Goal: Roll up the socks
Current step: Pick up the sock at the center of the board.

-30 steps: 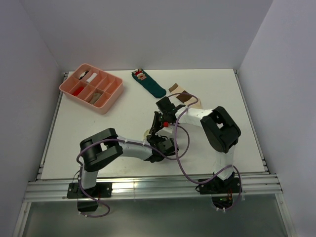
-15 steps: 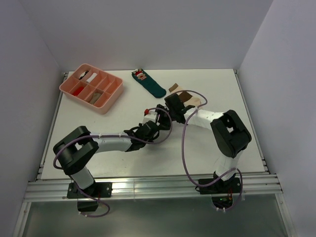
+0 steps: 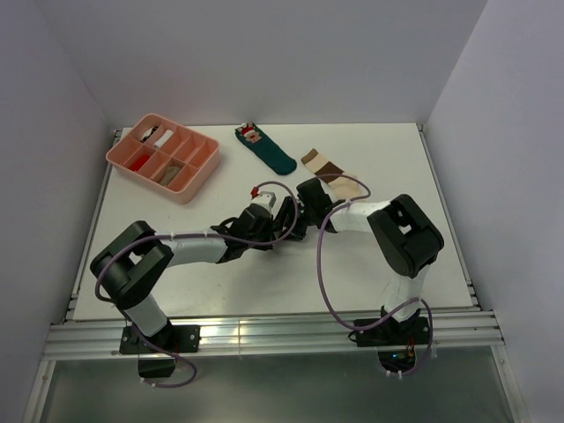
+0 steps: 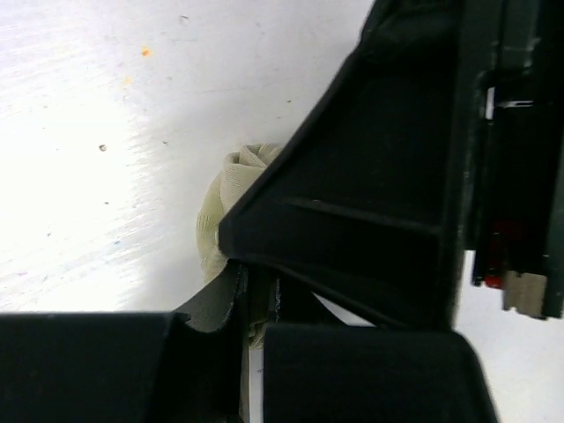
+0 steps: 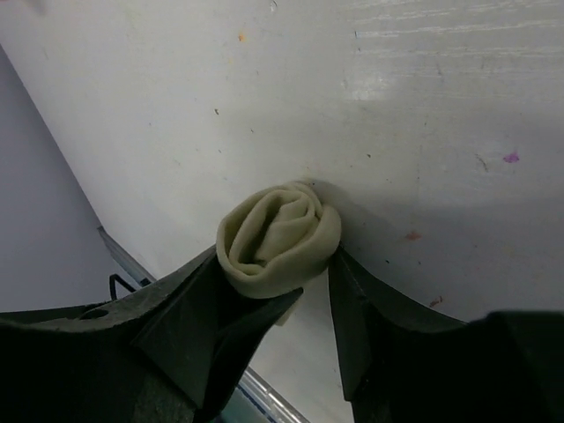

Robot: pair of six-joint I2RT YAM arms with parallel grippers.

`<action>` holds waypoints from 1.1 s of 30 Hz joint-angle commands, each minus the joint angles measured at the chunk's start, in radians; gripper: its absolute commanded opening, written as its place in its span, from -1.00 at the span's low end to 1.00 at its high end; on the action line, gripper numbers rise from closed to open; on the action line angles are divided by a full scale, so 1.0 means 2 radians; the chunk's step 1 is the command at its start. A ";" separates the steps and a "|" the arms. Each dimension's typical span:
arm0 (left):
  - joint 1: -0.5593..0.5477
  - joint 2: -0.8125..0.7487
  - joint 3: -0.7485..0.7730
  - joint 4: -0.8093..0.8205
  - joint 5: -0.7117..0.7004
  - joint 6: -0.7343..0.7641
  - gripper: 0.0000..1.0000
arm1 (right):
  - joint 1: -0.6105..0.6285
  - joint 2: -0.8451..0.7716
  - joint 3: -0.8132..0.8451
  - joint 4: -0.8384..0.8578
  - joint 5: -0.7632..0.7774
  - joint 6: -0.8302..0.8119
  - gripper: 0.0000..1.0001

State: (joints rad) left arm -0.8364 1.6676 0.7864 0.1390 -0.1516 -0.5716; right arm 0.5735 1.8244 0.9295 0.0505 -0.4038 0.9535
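Note:
A pale tan sock (image 5: 278, 236) is rolled into a tight coil and rests on the white table. My right gripper (image 5: 308, 264) is closing on it, one finger on each side. In the left wrist view the roll (image 4: 231, 207) peeks out from behind the right gripper's black body. My left gripper (image 4: 256, 295) has its jaws almost together, with a bit of the pale fabric between them. In the top view the two grippers (image 3: 280, 214) (image 3: 301, 210) meet at mid-table and hide the roll. The cream sock with brown bands (image 3: 330, 172) lies flat just beyond them.
A dark teal sock with a red-and-white figure (image 3: 264, 148) lies at the back centre. A pink divided tray (image 3: 164, 157) stands at the back left. Purple cables loop over both arms.
Both grippers have stayed near the table's middle, together with the roll. The left arm's elbow has moved out to the left. The banded sock is now uncovered.

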 commanded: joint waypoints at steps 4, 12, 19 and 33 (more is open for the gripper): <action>-0.002 0.040 -0.013 -0.058 0.054 -0.004 -0.94 | 0.003 0.024 -0.005 0.035 0.000 0.005 0.07; 0.001 0.035 -0.009 -0.060 0.053 0.002 -0.85 | 0.002 0.035 -0.001 0.020 0.002 -0.002 -0.79; 0.000 0.032 0.004 -0.068 0.001 0.013 -0.08 | 0.003 0.035 0.012 -0.012 -0.007 0.000 -1.00; -0.027 0.086 0.045 -0.093 -0.091 0.045 -0.07 | 0.006 0.040 0.029 -0.021 -0.037 0.007 -1.00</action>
State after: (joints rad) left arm -0.8768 1.7420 0.8837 0.0650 -0.2611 -0.5045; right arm 0.5617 1.8805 0.9646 0.0589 -0.4202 0.9760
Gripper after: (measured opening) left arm 0.483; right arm 0.150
